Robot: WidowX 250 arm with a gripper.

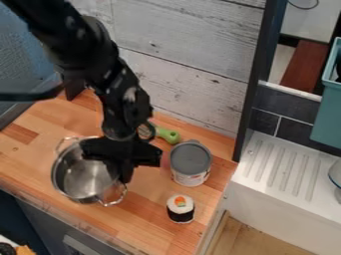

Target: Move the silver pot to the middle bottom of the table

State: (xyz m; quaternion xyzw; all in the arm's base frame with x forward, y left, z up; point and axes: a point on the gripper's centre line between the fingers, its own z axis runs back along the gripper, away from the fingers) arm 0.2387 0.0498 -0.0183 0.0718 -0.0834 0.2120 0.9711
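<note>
From my camera I have the black pincer hanging just left of the can, over the right side of the silver pot, and I can't tell whether it is spread or pinching anything. The pot sits left of the can on the wooden counter, round and shiny, its inside grey with pale gleams, with one thin loop handle at the upper left and another at the lower right. Outward from there, I see a green handle just behind the can and a toy sushi roll in front of it.
</note>
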